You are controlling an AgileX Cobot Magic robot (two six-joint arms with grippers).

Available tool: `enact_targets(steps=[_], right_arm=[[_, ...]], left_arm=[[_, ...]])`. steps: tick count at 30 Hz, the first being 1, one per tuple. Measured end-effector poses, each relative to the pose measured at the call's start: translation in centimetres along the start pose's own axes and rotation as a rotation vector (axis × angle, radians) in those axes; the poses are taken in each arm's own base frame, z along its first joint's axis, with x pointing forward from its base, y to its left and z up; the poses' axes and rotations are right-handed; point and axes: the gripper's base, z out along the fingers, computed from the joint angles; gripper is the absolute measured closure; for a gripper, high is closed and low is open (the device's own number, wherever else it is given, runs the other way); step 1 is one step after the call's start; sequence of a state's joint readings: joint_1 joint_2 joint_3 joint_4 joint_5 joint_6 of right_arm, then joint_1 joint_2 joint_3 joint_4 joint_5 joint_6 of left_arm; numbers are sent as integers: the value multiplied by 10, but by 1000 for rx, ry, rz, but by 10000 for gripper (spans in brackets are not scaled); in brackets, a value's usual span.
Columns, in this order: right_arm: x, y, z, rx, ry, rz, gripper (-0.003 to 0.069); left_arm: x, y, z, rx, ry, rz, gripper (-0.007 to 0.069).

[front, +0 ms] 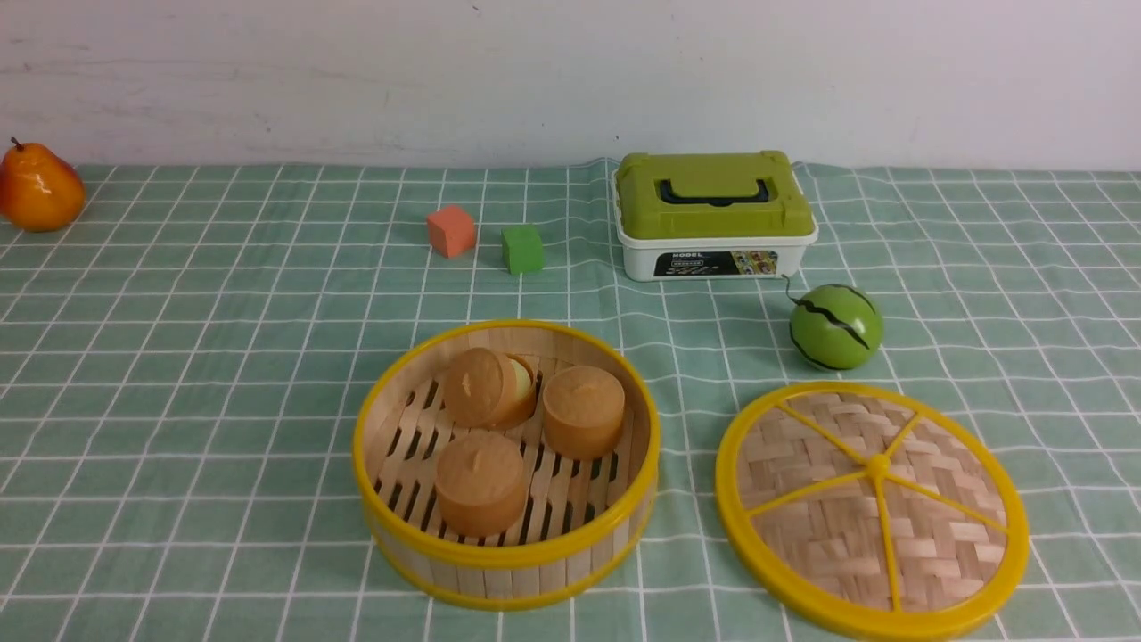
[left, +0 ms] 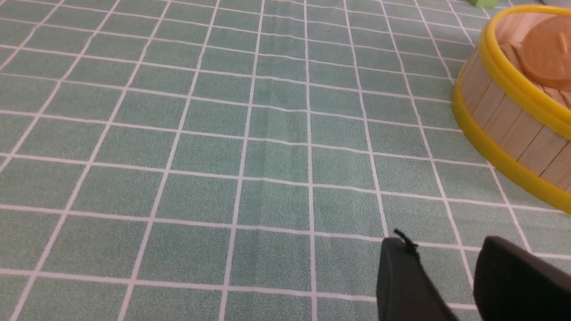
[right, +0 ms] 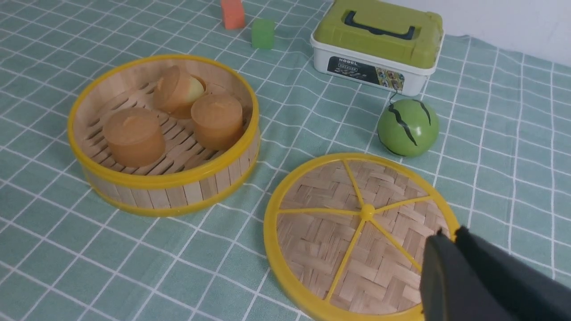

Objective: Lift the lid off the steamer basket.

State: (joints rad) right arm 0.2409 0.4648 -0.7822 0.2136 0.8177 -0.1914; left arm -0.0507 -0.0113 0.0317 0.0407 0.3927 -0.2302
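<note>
1. Dark, slim and nearest the lens in the right wrist view, the right gripper [right: 450,234] is shut, its fingertips together with nothing between them; the front view shows it clear of the lid.
2. Dark too, the left gripper [left: 446,243] stands open, a plain gap between its fingers, and holds nothing. How far that is of its full spread, I cannot tell.
3. On the near right of the green cloth with white grid lines [front: 223,401] lies the large round lid of woven pale bamboo [front: 811,455], flat, its yellow spokes and centre knob facing up — off the basket and just beside it.
4. Left of the lid sits the round steamer basket of pale wooden slats with yellow rims [front: 499,557], upright and uncovered.
5. Inside it are three small brown round pots: one near [front: 481,486], one right [front: 584,415], and one far left [front: 490,392] whose cap is tilted, showing something pale.
6. Beyond the lid rests a green ball with black stripes [front: 836,327]; farther back, a white box with a green lid and black handle [front: 713,218].
7. Far behind the basket stand a coral-red block [front: 451,232] and a green block [front: 522,250] — an orange pear-shaped fruit [front: 40,189] sits far left.
</note>
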Motion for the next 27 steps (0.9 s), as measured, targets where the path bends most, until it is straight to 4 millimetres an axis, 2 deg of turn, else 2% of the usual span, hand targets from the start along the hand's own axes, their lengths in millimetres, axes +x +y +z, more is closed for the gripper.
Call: enact_targets(steps=[3, 4, 8, 12, 13, 15, 18, 22, 27], right_arm=[[5, -2, 5, 20, -43, -3, 656], [16, -6, 13, 53, -102, -11, 661], [48, -12, 25, 124, -232, -44, 674], [98, -20, 37, 232, -320, -34, 676], [103, -20, 40, 236, -310, -28, 676], [135, -24, 45, 308, -313, 35, 676], [161, -27, 51, 354, -304, 101, 676], [176, -28, 53, 375, -271, 219, 676], [186, -29, 54, 387, -167, 267, 676]], left_arm=[[0, 0, 0, 0, 0, 0, 386], [0, 0, 0, 0, 0, 0, 386], [0, 0, 0, 0, 0, 0, 386], [0, 0, 0, 0, 0, 0, 386], [0, 0, 0, 0, 0, 0, 386], [0, 0, 0, 0, 0, 0, 386], [0, 0, 0, 0, 0, 0, 386], [0, 0, 0, 0, -1, 0, 386], [0, 0, 0, 0, 0, 0, 386]])
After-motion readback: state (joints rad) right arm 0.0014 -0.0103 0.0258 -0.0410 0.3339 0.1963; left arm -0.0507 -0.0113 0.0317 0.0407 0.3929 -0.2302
